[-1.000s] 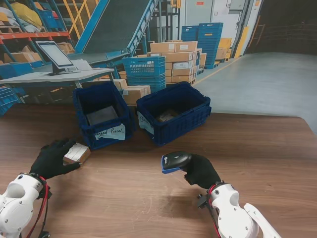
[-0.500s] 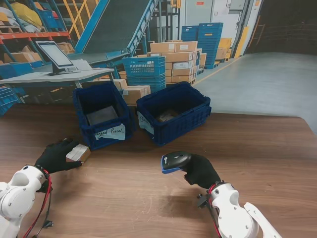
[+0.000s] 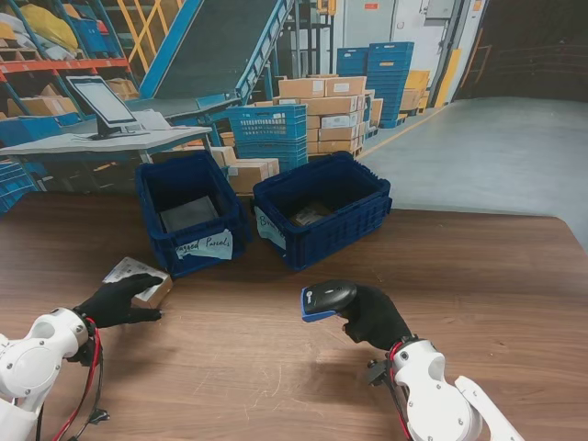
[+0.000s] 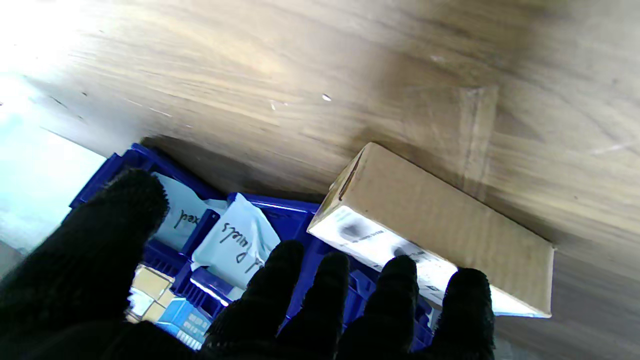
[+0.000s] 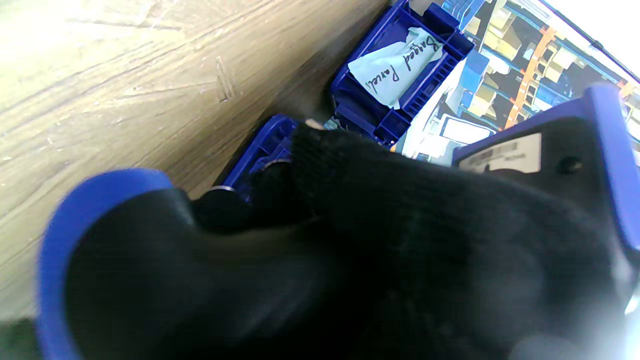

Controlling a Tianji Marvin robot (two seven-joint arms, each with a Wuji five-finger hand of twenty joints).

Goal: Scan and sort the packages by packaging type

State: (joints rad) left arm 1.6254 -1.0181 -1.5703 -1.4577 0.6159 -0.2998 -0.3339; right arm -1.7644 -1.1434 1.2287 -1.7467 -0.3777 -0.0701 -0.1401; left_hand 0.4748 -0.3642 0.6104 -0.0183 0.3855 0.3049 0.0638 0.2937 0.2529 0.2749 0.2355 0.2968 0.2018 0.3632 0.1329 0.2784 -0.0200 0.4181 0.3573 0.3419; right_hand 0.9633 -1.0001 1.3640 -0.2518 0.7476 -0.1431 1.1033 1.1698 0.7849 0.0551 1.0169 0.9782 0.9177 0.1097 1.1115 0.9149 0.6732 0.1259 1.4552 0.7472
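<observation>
A small cardboard box [image 3: 138,278] with a white label on top lies flat on the wooden table, in front of the left blue bin [image 3: 188,216]. My left hand [image 3: 119,301], in a black glove, sits just nearer to me than the box, fingers spread, fingertips at its edge. The left wrist view shows the box [image 4: 430,225] beyond my spread fingers [image 4: 325,290], not gripped. My right hand [image 3: 372,317] is shut on a black and blue barcode scanner [image 3: 328,299], its head pointing left. The scanner [image 5: 550,165] fills the right wrist view.
Two blue bins stand side by side at the table's far middle. The left one has a "Bagged Parcels" paper label [image 3: 204,246]; the right bin [image 3: 322,211] holds a parcel. Stacked cartons, crates and a monitor stand beyond the table.
My left hand has moved down, still open, beside the box, which now lies flat with its label up. The right hand and scanner have barely moved.
</observation>
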